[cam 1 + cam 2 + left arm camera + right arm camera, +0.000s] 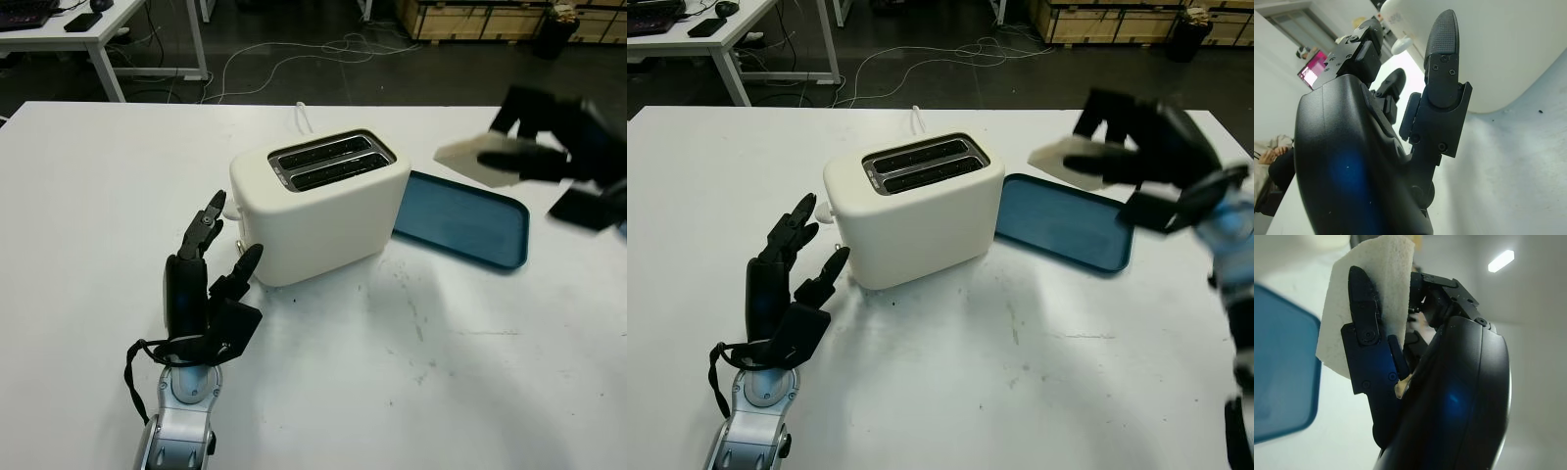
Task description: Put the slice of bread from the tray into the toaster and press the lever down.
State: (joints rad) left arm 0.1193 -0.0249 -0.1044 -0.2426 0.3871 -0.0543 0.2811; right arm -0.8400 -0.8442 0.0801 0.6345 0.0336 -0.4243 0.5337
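While the slice of bread [1070,157] is carried in the air above the far right end of the blue tray [1063,228], it is gripped by the right hand [1146,157], whose fingers [1365,328] are closed across its flat face. Light, soft and crumbly handling is to be expected, so a gentle hold by the broad faces near one edge is judged best, with the lower edge left free for a slot of the toaster [318,204]. At the toaster's near left corner the left hand [206,284] is kept open beside the lever [1401,45], nothing being held
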